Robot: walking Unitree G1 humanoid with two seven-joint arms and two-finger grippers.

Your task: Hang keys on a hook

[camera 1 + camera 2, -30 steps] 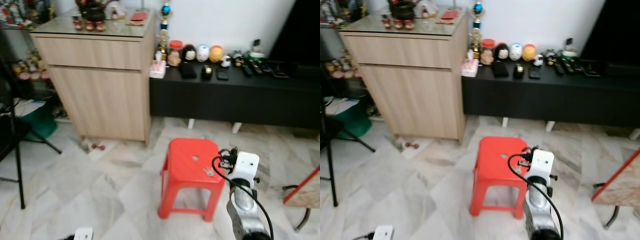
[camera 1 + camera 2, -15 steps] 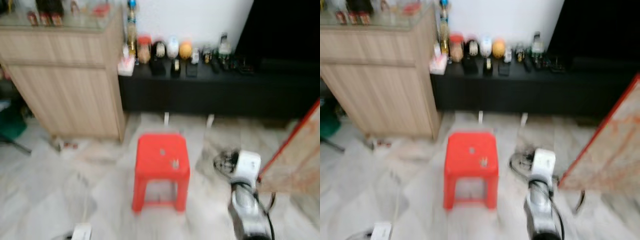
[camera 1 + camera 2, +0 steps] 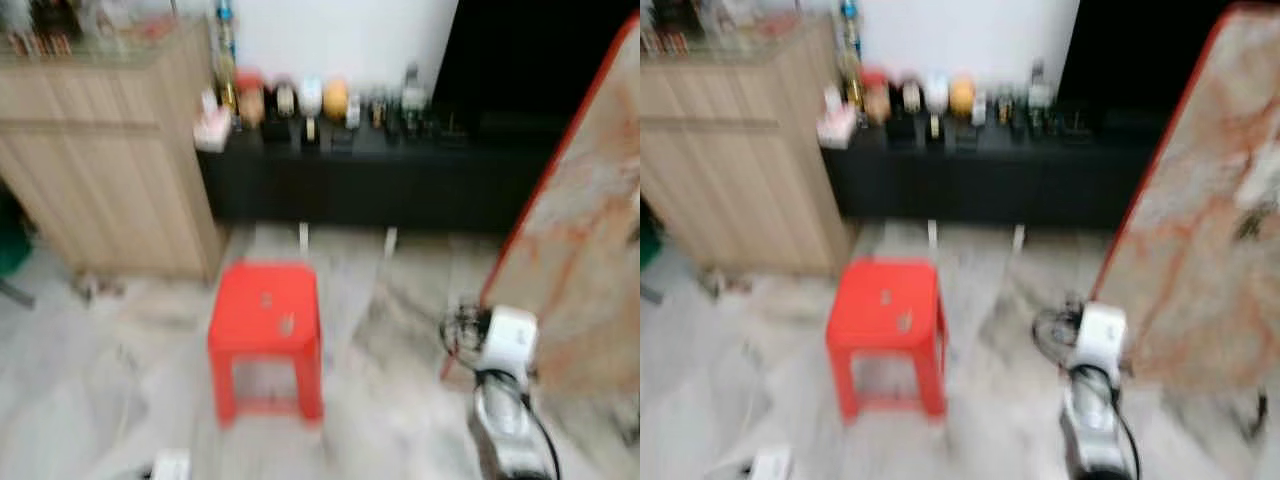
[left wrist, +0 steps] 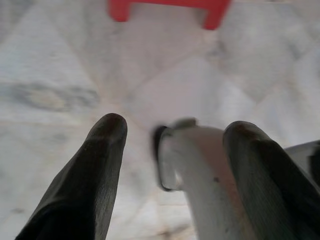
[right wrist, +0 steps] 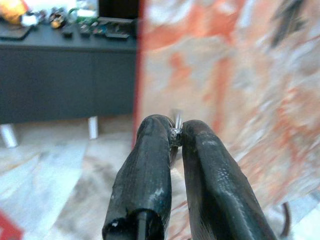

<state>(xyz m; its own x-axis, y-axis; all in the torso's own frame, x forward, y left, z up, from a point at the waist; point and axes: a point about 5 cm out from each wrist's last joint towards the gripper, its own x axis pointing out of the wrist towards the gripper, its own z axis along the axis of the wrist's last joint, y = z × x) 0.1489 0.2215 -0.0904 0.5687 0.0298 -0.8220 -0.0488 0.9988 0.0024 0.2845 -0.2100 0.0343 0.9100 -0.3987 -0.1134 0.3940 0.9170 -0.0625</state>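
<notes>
Right gripper [image 5: 176, 137] pinching keys [image 5: 175, 136] at fingertips, near marbled panel [image 3: 585, 230]. Left gripper [image 4: 175, 145] spread, idle over floor [image 4: 60, 75]. Thin tip-hold; walking jolt could shake keys loose. No hook visible.

Silver arm [image 3: 505, 430], blk fingers [image 5: 145, 185]

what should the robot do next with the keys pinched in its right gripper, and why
Probably keep turning to search for a hook. The right gripper is shut on a small metal key ring, but ahead stand a marbled red-edged panel, a red plastic stool and a black low cabinet; no hook can be made out in these blurred views.
</notes>
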